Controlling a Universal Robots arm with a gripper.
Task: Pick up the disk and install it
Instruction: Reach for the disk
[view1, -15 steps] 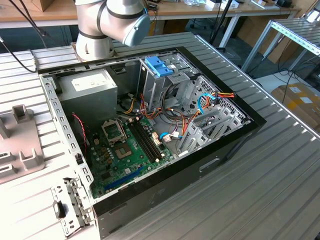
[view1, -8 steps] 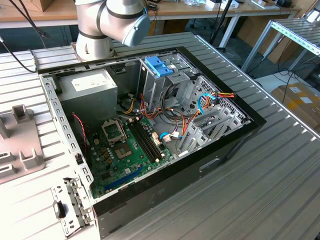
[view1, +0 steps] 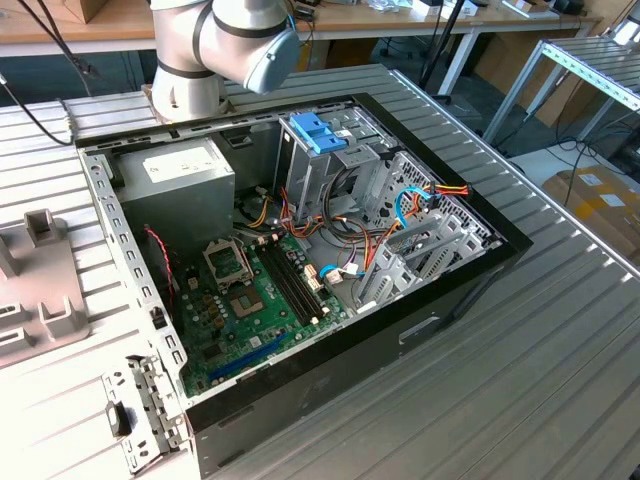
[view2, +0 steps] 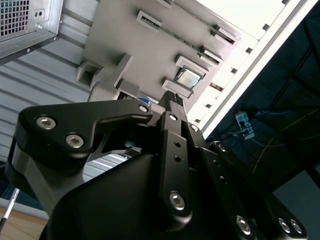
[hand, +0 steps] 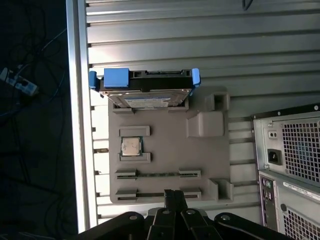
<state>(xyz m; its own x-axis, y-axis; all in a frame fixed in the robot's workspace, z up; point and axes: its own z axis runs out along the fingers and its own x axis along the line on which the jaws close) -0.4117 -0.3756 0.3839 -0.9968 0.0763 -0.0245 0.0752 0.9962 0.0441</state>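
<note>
One disk (hand: 145, 92), one computer case (view1: 400, 340)

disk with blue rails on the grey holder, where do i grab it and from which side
Probably mid-body on the flat dark hard drive with blue plastic rails, jaws across its broad faces, coming at the free long edge facing away from the grey moulded holder plate. It looks propped in a slot, and blue tabs occupy both short ends.

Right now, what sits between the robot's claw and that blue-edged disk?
In the first wrist view, a grey holder plate lies between the gripper and the disk, carrying a square chip and two thin strips in slots.
</note>
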